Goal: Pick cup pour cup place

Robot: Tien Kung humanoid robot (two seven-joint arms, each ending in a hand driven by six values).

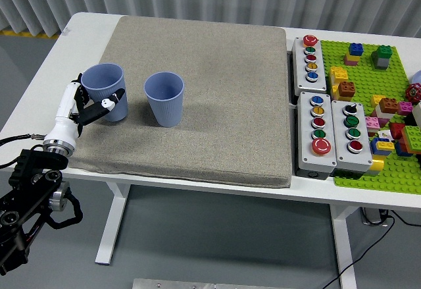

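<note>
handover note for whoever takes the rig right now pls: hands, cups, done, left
Left robot hand: fingers closed around the left blue cup, which is upright at the left edge of the grey mat.
Right robot hand: not in view.
Second blue cup: upright on the mat, just right of the held one, apart from it.
Done: grasp.
Left: the pour into the second cup, then setting the cup down.

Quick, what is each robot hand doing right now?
Left robot hand: closed around the left cup.
Right robot hand: not in view.
</note>
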